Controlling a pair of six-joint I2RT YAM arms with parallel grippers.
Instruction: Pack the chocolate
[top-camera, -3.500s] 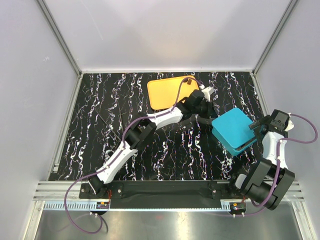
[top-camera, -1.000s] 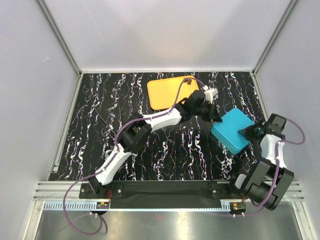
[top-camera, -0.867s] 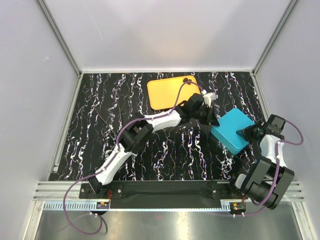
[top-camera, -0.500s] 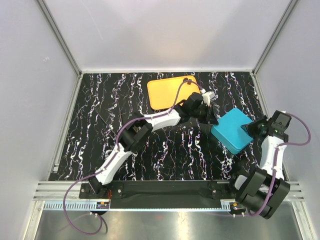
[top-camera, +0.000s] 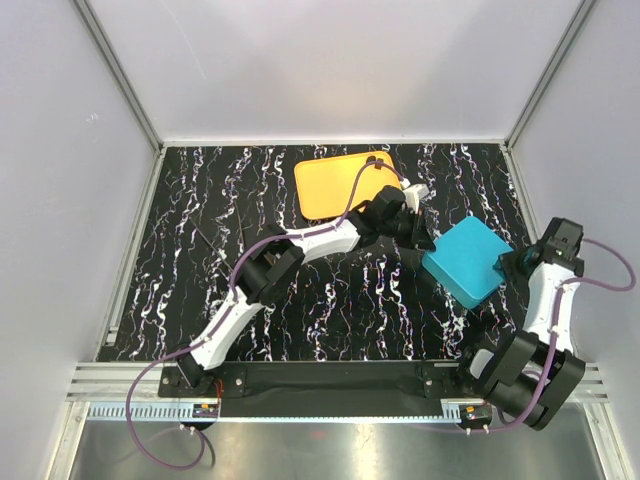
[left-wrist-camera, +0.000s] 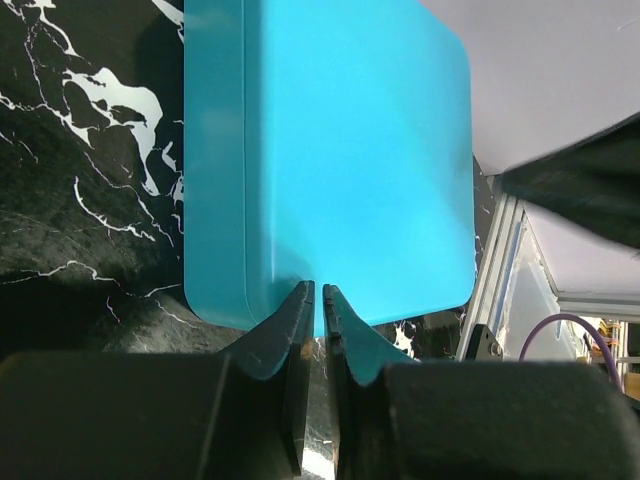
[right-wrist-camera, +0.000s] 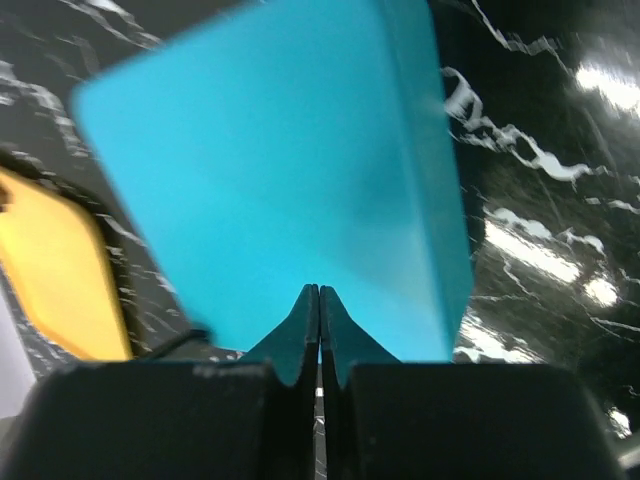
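No chocolate shows in any view. The teal box (top-camera: 465, 262) lies flat with its lid on at the right of the table. My left gripper (top-camera: 429, 240) is shut, its tips at the box's left edge; in the left wrist view the left gripper (left-wrist-camera: 318, 290) points at the lid (left-wrist-camera: 340, 150), nothing between the fingers. My right gripper (top-camera: 508, 264) is shut at the box's right edge. The right wrist view has the right gripper (right-wrist-camera: 319, 292) tight together over the teal box (right-wrist-camera: 280, 170). The orange tray (top-camera: 340, 182) lies bare at the back.
The black marbled table (top-camera: 200, 250) stretches out to the left of the arms. White walls and a metal rail (left-wrist-camera: 500, 270) stand close behind the box on the right. The orange tray's corner (right-wrist-camera: 60, 270) lies just beyond the box.
The box's lid was lifted and skewed a few seconds ago and now sits flat. Over the last second the right wrist drew back to the right; the left gripper stayed at the box.
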